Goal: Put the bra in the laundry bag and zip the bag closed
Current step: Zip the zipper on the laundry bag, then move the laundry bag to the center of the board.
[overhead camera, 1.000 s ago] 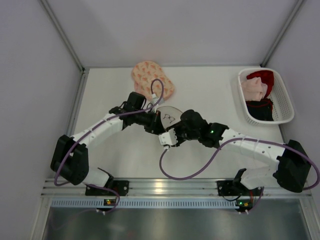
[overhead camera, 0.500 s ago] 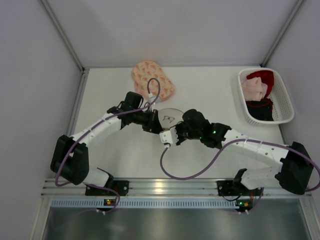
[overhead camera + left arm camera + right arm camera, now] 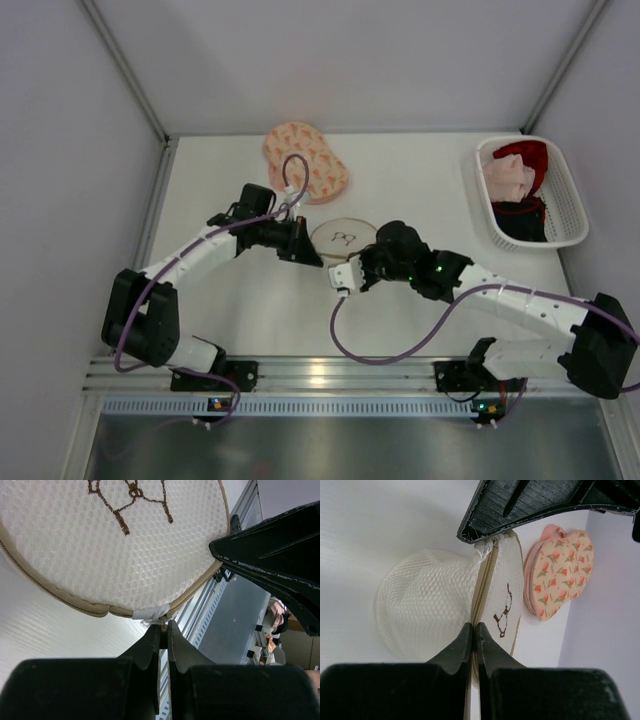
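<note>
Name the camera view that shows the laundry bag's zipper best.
Right wrist: the zipper runs lengthwise down the laundry bag to the right pincer. Left wrist shows only the beige rim and a white tab; top external shows a small disc.

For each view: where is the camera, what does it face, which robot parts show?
Top external: high behind, looking down at the table; both arms show.
Left wrist: behind the shut left end effector, facing the laundry bag.
Right wrist: behind the shut right end effector, facing the zipper and bra.
All share the bag.
</note>
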`<state>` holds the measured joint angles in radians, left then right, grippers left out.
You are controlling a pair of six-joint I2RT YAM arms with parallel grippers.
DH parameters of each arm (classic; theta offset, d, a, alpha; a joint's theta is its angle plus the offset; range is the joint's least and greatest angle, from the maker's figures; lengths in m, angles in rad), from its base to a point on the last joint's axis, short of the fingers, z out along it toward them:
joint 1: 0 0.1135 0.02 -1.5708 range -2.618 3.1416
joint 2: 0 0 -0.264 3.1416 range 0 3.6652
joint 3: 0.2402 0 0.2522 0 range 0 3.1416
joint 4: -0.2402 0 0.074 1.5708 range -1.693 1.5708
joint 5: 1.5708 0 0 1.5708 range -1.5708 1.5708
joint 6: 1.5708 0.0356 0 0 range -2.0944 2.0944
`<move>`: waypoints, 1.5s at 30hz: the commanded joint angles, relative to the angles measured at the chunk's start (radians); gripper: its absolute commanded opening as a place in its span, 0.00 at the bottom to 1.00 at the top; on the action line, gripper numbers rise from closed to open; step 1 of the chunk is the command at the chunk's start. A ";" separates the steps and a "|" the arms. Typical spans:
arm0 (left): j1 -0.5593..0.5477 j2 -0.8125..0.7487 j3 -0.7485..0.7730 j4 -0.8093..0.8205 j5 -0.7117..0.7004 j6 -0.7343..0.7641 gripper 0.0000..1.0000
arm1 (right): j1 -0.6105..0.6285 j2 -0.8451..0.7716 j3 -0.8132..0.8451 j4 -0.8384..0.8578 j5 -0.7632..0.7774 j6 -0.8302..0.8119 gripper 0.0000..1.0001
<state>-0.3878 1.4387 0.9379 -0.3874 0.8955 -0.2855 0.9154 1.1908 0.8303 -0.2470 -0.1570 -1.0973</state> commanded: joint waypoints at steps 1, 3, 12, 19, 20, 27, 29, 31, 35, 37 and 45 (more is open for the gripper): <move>0.026 0.012 0.004 0.022 -0.058 0.034 0.00 | -0.035 -0.051 -0.020 -0.021 0.024 -0.007 0.00; 0.026 0.020 0.007 0.012 -0.063 0.042 0.00 | -0.042 -0.068 -0.028 -0.026 0.020 -0.010 0.00; 0.043 0.025 0.019 0.007 -0.053 0.078 0.00 | -0.078 -0.100 -0.065 -0.043 0.017 -0.045 0.00; 0.043 -0.007 0.038 0.002 -0.003 0.094 0.33 | -0.093 -0.108 -0.068 -0.032 0.016 -0.055 0.00; 0.043 -0.027 0.045 0.002 -0.001 0.101 0.37 | -0.095 -0.108 -0.068 -0.031 0.016 -0.055 0.00; 0.067 -0.083 0.088 -0.062 -0.024 0.155 0.61 | -0.115 -0.128 -0.092 -0.031 0.014 -0.088 0.00; 0.079 -0.087 0.085 -0.076 -0.026 0.160 0.65 | -0.125 -0.129 -0.103 -0.029 0.019 -0.096 0.00; 0.093 -0.095 0.081 -0.088 -0.040 0.164 0.70 | -0.135 -0.126 -0.118 -0.006 0.055 -0.096 0.00; 0.099 -0.107 0.061 -0.096 -0.087 0.164 0.98 | -0.165 -0.028 -0.158 0.101 0.204 -0.105 0.00; 0.102 -0.107 0.056 -0.097 -0.107 0.163 0.98 | -0.191 0.028 -0.152 0.182 0.275 -0.087 0.00; 0.118 -0.075 0.050 -0.100 -0.125 0.172 0.98 | -0.418 0.375 0.082 0.350 0.255 -0.045 0.00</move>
<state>-0.2806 1.3643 0.9905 -0.4908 0.7853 -0.1356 0.5686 1.5063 0.7944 -0.0387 0.0887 -1.1687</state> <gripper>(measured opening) 0.982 0.017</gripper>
